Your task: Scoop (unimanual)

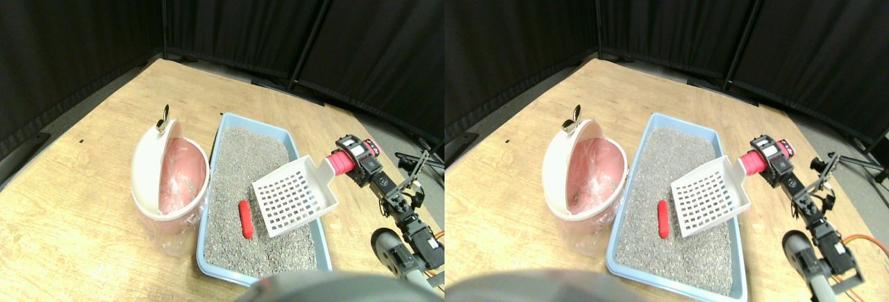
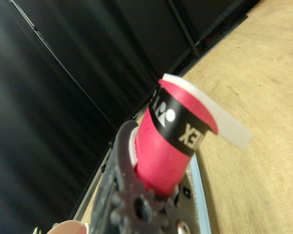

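A white slotted scoop (image 1: 295,196) hangs tilted just above the grey litter in a light blue tray (image 1: 229,123), over the tray's right side. Its thick red-wrapped handle (image 1: 338,163) sticks out past the tray's right rim, where the robot's right hand (image 1: 353,157) is closed around it; the wrist view shows the dark jaw pressed against the red wrap (image 2: 161,151). A small red cylinder (image 1: 245,219) lies on the litter, just left of the scoop. Left of the tray, touching it, stands a white bin (image 1: 149,170) with a pink liner, on the wooden table (image 1: 76,177).
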`<action>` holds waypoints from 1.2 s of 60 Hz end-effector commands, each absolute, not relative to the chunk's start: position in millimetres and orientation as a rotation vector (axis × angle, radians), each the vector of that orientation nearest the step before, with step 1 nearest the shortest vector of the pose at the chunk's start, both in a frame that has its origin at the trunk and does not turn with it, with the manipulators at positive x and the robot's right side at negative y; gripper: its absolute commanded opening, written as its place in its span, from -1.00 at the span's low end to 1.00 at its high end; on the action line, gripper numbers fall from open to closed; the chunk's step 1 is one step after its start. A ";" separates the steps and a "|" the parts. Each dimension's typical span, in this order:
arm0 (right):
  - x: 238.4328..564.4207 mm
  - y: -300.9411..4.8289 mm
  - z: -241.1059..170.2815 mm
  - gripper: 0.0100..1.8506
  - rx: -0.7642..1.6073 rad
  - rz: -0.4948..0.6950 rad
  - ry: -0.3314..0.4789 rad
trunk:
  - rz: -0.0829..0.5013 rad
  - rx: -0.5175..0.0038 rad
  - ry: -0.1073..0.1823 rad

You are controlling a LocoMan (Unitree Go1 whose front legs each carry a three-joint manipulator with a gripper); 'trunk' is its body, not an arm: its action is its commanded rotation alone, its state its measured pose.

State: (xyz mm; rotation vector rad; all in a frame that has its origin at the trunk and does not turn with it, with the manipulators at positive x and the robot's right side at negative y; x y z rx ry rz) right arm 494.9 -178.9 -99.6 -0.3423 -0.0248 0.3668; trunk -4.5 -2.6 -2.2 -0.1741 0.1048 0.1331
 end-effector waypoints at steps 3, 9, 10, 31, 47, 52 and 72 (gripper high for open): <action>494.8 -169.2 -87.5 -0.95 -0.377 0.383 -0.099 | 0.153 -0.189 0.126; 498.1 -166.0 -88.1 -0.95 -0.433 0.399 -0.104 | 0.157 -0.195 0.125; 498.2 -165.1 -87.9 -0.93 -0.450 0.401 -0.103 | 0.157 -0.195 0.125; 496.4 -148.6 -81.6 -0.95 -0.593 0.447 -0.083 | 0.170 -0.212 0.119; 495.8 -140.8 -80.6 -0.95 -0.666 0.412 -0.101 | 0.179 -0.223 0.116; 496.5 -139.1 -81.2 -0.95 -0.678 0.430 -0.123 | 0.184 -0.225 0.114; 499.9 -134.6 -104.2 -0.95 -0.681 0.480 -0.120 | 0.195 -0.235 0.123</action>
